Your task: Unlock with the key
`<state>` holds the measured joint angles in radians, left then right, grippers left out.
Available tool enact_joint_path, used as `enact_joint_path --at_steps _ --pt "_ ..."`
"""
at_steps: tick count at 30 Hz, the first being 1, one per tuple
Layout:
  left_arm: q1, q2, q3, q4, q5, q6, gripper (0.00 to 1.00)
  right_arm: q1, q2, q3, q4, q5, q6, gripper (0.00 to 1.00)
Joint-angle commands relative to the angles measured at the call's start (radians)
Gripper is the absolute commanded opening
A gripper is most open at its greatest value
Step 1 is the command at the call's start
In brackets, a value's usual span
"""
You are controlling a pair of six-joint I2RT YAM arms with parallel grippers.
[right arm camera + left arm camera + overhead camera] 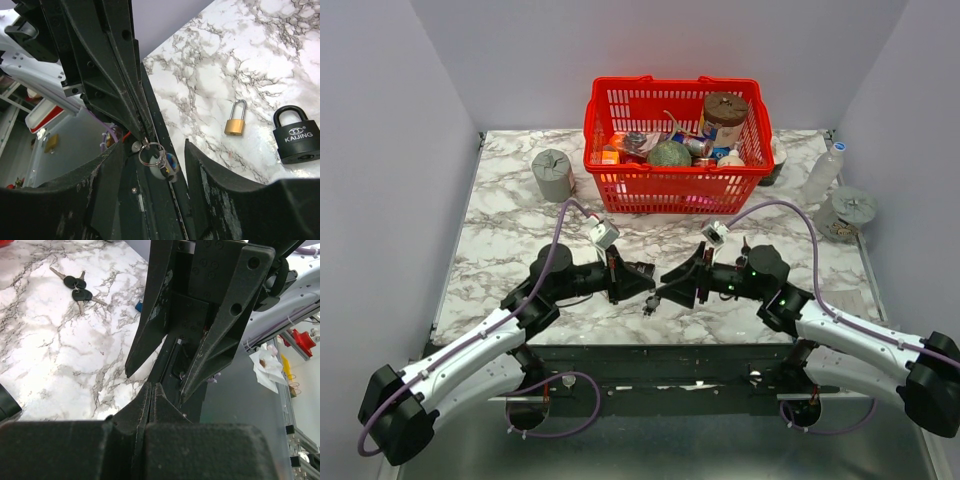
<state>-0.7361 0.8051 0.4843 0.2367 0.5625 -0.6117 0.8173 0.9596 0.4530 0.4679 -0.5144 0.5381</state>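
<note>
Marble point(40, 340): one key bunch point(77, 287), two padlocks point(235, 120) point(296, 136)

The marbled surface point(510, 230) carries a red basket point(660, 192), a grey cylinder point(553, 175), the key point(77, 288), a brass padlock point(235, 120) and a black padlock point(296, 136).

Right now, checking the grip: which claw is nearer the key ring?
Left: the left claw is shut on the key ring; the right claw stands open around it, apart.
</note>
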Motion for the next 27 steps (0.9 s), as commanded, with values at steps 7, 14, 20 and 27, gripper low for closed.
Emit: enact_joint_path --at_steps 7,14,20,27 --pt "0.017 0.02 0.043 -0.022 0.033 0.018 0.0 0.042 0.027 0.049 -0.052 0.056 -0.066 0.6" --pt "0.017 0.025 0.04 -0.01 0.046 0.012 0.0 0.059 0.07 0.047 -0.014 0.06 -0.061 0.59" --pt "0.018 0.029 0.039 -0.005 0.054 0.006 0.0 0.062 0.094 0.059 0.009 0.059 -0.059 0.56" --pt "0.018 0.039 0.033 0.006 0.065 -0.002 0.0 0.068 0.102 0.052 0.029 0.088 -0.056 0.54"
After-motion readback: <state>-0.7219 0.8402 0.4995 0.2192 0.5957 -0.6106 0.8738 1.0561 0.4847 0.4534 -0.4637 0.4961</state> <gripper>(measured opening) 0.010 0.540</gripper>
